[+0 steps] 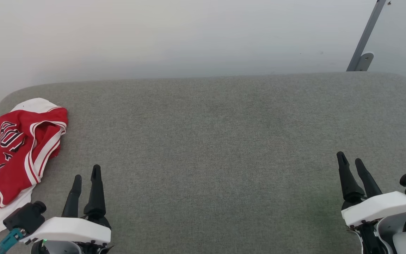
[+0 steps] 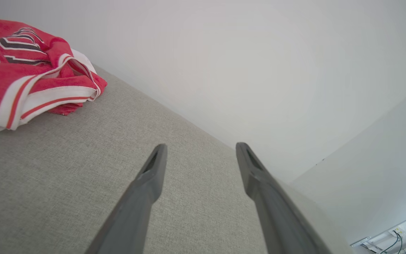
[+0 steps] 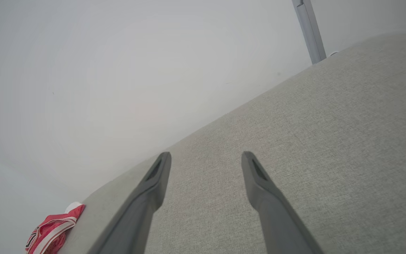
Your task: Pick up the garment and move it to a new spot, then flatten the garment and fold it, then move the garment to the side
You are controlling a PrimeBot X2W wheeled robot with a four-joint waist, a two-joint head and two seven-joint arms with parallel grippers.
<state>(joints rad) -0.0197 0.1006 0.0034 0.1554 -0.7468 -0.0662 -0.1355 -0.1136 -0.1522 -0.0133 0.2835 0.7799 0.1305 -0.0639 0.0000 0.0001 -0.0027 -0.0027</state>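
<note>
The garment (image 1: 16,151), a red jersey with white sleeves, striped trim and black lettering, lies crumpled at the far left of the grey surface (image 1: 206,141), partly running off the picture's left edge. It also appears at the upper left of the left wrist view as the garment (image 2: 30,74), and small at the lower left of the right wrist view as the garment (image 3: 53,231). My left gripper (image 1: 87,173) hovers open just right of it, nothing between its fingers. Far to the right, my right gripper (image 1: 350,160) is open and holds nothing.
The grey fabric-covered surface has rounded far corners and meets a pale wall behind. A grey metal strut (image 1: 365,38) leans against the wall at the back right.
</note>
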